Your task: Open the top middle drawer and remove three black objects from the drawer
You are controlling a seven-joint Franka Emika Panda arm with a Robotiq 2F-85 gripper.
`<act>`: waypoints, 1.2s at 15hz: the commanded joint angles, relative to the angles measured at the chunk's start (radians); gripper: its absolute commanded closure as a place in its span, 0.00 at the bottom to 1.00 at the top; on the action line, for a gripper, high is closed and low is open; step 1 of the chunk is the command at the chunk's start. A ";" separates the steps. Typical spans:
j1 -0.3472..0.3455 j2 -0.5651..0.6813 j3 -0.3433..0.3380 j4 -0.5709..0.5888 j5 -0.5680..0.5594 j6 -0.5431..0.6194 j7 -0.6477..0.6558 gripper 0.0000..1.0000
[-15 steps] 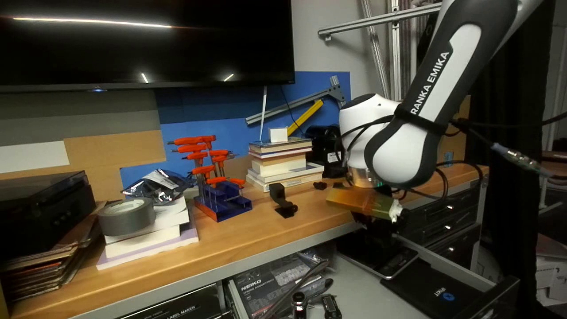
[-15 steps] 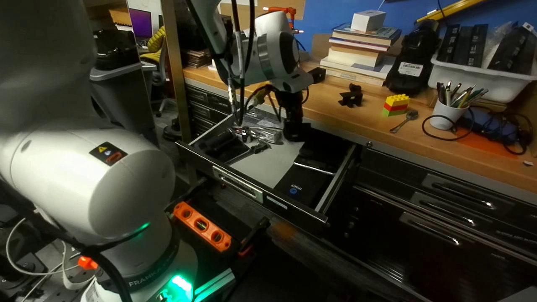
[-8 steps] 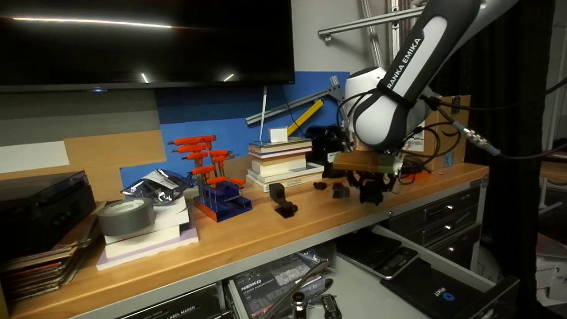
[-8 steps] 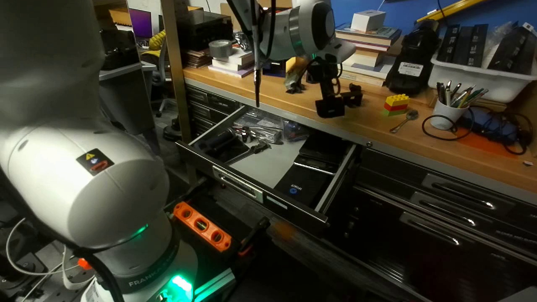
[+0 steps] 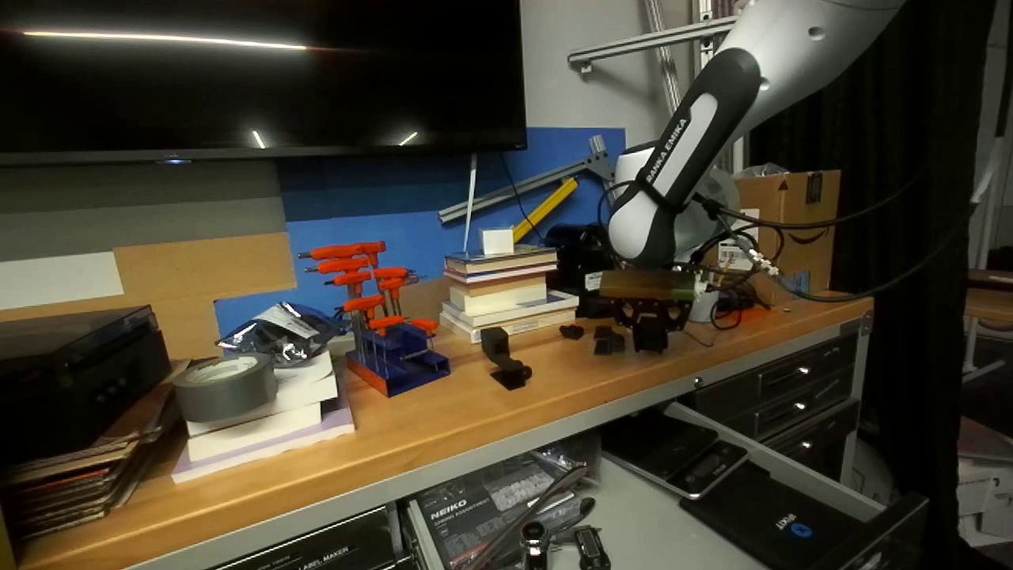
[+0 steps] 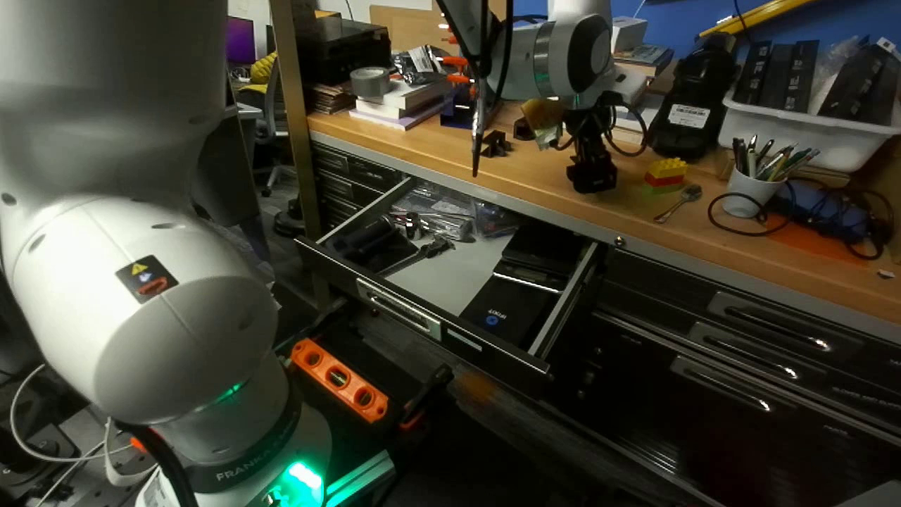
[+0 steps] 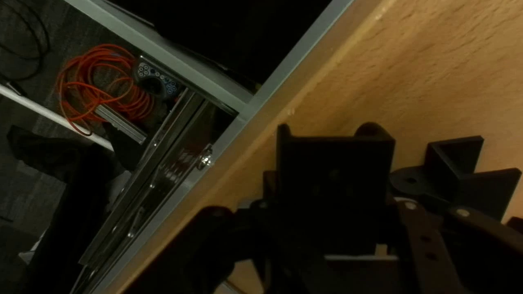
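Drawer (image 6: pixel 450 276) open, toy bricks (image 6: pixel 664 176) and spoon (image 6: pixel 678 205) on worktop (image 5: pixel 554 389), black bracket (image 7: pixel 463 188) beside gripper (image 6: pixel 592 167), gripper clamped on black block (image 7: pixel 335 165)

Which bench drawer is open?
The top middle drawer: it stands pulled out, its inside showing in both exterior views, while the drawers beside it are shut.

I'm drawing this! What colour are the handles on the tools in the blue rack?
The handles are orange-red; they show best in an exterior view.
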State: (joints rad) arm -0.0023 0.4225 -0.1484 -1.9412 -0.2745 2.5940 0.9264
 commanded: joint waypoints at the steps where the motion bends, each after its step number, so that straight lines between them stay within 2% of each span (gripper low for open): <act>1: -0.016 0.126 0.000 0.168 0.091 -0.047 -0.128 0.75; 7: -0.003 0.215 -0.023 0.326 0.132 -0.143 -0.206 0.75; 8: -0.005 0.221 -0.021 0.344 0.140 -0.171 -0.216 0.57; 9: 0.003 0.229 -0.031 0.361 0.130 -0.193 -0.208 0.25; 10: 0.009 0.233 -0.036 0.375 0.123 -0.219 -0.203 0.25; 13: 0.020 0.233 -0.042 0.398 0.111 -0.290 -0.198 0.02; 18: 0.050 0.190 -0.048 0.385 0.068 -0.449 -0.228 0.00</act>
State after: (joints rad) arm 0.0167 0.6391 -0.1757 -1.5663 -0.1796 2.2399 0.7289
